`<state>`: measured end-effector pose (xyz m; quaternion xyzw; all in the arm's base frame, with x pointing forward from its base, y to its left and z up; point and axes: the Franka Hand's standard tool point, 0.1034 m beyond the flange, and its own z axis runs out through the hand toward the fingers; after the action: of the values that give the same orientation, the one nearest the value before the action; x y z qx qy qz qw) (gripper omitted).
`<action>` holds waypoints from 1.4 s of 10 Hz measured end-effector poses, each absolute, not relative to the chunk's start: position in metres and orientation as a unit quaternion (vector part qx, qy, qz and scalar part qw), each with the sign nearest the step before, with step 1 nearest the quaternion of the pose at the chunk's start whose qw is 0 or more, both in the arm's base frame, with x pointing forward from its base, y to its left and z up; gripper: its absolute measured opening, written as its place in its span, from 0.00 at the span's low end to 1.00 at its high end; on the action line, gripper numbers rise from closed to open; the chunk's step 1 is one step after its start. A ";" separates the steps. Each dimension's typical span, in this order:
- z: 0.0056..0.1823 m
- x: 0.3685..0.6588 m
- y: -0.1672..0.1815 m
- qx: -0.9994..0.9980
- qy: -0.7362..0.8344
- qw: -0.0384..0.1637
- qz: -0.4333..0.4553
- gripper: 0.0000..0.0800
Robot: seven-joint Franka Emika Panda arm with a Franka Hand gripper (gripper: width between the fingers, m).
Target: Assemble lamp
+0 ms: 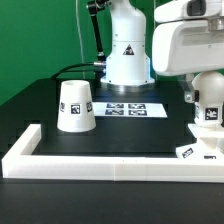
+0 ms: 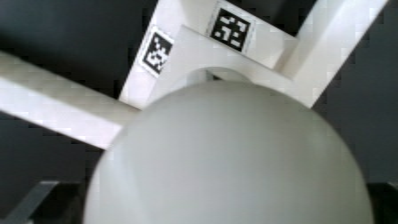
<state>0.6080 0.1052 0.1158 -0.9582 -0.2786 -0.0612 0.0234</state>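
Note:
The lamp's white bulb (image 1: 210,103) stands upright on the flat angular base (image 1: 193,149) at the exterior view's right, inside the front rail. My gripper (image 1: 203,90) hangs over it, open, with the jaws standing on either side of the round head. In the wrist view the bulb's head (image 2: 222,150) fills most of the picture, and the tagged base (image 2: 228,40) shows beyond it. Only dark finger edges (image 2: 32,203) show at the corners; whether they touch the bulb I cannot tell. The cone-shaped shade (image 1: 76,105) stands alone on the black table at the exterior view's left.
A long white rail (image 1: 110,165) borders the table's front and turns back at the left corner; it also crosses the wrist view (image 2: 54,100). The marker board (image 1: 133,108) lies flat in front of the robot's pedestal (image 1: 128,60).

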 end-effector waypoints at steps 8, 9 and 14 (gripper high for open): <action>0.116 0.609 0.100 -0.854 -0.517 -0.010 -0.057 0.87; 0.115 0.609 0.099 -0.831 -0.554 -0.017 -0.054 0.87; 0.115 0.609 0.096 -0.799 -0.599 -0.031 -0.047 0.73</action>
<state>0.6091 0.0958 0.1148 -0.7991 -0.5986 -0.0469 -0.0311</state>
